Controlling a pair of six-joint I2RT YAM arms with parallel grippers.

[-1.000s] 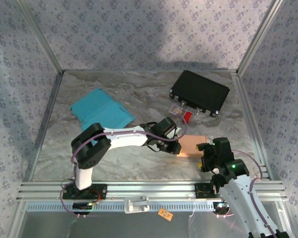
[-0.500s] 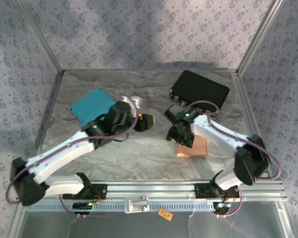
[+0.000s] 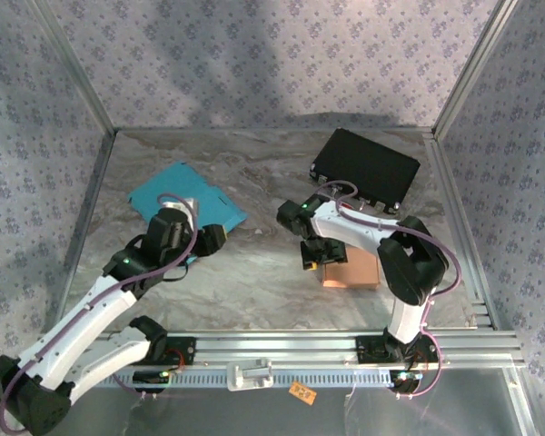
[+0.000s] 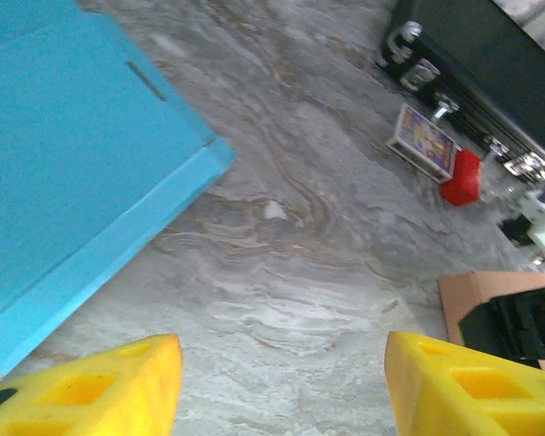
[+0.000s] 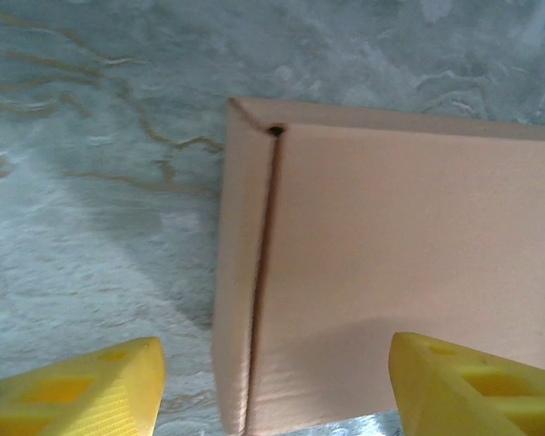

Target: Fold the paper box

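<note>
**Left claw retreats, right takes over**

The left claw (image 4: 282,381), spread and empty, has withdrawn beside the blue folder (image 4: 64,154). The right claw (image 5: 272,395), also wide and gripping nothing, now hovers over the paper box (image 3: 354,270), lower right of centre on the bench (image 3: 254,286).

Tan paper box (image 3: 356,272) – folded shut, lying flat

It rests on the marbled table (image 3: 254,272), toward the near right – plain cardboard top face up, with one narrow side panel creased down along its left edge.
</note>
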